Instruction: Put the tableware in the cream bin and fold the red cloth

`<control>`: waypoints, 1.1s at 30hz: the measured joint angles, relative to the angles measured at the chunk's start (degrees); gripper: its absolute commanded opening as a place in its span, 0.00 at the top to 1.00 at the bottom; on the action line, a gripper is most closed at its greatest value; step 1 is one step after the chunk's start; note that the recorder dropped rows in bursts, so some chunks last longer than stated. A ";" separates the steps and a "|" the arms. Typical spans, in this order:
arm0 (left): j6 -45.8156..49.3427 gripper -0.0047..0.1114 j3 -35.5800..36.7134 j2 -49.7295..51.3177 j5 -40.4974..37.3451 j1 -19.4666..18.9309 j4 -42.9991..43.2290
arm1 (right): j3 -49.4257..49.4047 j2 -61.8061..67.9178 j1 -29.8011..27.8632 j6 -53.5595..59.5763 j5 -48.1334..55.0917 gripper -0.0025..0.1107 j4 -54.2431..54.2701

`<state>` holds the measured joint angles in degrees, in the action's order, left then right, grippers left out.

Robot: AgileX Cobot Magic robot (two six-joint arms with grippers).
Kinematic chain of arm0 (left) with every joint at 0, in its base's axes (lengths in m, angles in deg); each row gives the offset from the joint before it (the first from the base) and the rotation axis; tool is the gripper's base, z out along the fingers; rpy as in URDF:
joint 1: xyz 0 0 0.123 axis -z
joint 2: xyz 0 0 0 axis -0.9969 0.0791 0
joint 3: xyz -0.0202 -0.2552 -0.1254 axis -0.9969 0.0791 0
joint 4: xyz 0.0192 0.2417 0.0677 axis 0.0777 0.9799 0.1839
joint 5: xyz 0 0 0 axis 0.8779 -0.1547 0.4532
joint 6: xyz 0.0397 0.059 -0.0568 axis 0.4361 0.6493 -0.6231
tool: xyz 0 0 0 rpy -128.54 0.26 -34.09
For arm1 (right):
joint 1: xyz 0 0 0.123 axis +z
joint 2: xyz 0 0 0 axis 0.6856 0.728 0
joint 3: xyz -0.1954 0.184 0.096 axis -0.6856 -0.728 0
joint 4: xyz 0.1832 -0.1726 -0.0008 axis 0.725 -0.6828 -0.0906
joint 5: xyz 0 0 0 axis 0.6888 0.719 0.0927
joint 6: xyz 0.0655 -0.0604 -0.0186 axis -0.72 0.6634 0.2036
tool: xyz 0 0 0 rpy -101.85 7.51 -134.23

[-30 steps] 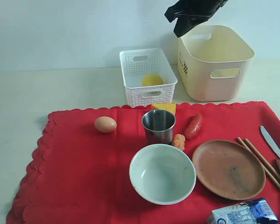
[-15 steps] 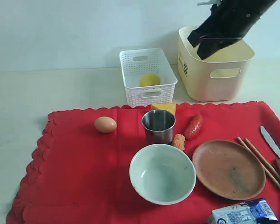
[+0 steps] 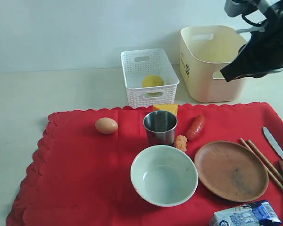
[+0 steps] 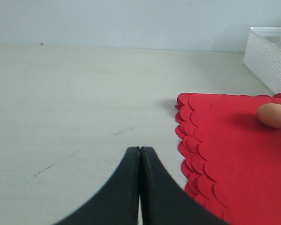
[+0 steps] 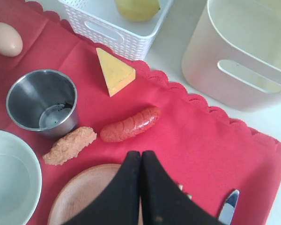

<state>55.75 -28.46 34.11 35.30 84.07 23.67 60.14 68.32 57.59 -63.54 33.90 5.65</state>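
The table (image 3: pixel 47 94) carries the red cloth (image 3: pixel 85 174), spread flat across its near half, scalloped edge showing. Beyond the cloth, at 1 o'clock from its middle, stands the cream bin (image 3: pixel 198 70), off the cloth and with nothing visible inside. The white basket (image 3: pixel 151 96) sits at 12 o'clock, touching the cloth's far edge, with a lemon (image 3: pixel 153 80) in it.

The right gripper (image 3: pixel 223 77) hangs in the air at the bin's 3 o'clock side, its jaws pressed together on nothing. The left gripper (image 4: pixel 139 151), seen only from its wrist, hovers over bare table near the cloth's edge, also closed and empty.

All the tableware lies on the cloth. The plate (image 3: pixel 231 170) is at 3 o'clock from the bowl (image 3: pixel 164 175), the cup (image 3: pixel 160 127) at 12 o'clock. 2 chopsticks (image 3: pixel 264 165) lie just beside the plate at its 3 o'clock, and the knife (image 3: pixel 276 143) beyond them. A sausage (image 3: pixel 195 127) lies at 3 o'clock from the cup, an egg (image 3: pixel 106 125) at 9 o'clock.
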 measured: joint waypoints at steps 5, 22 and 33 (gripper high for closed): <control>0.00 0.96 0.00 0.00 0.00 1.44 0.00 | -7.50 -8.23 0.00 -1.37 -3.83 0.98 -0.19; 0.00 0.96 -13.06 13.27 -0.52 11.91 0.63 | -16.20 -17.83 0.00 -4.77 -8.41 0.98 0.48; 0.00 0.96 -28.65 30.73 -0.52 11.91 4.37 | -16.20 -17.83 0.00 -4.77 -8.52 0.98 0.98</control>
<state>55.75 -57.11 64.84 34.78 95.98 28.04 43.94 50.49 57.59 -68.31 25.39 6.63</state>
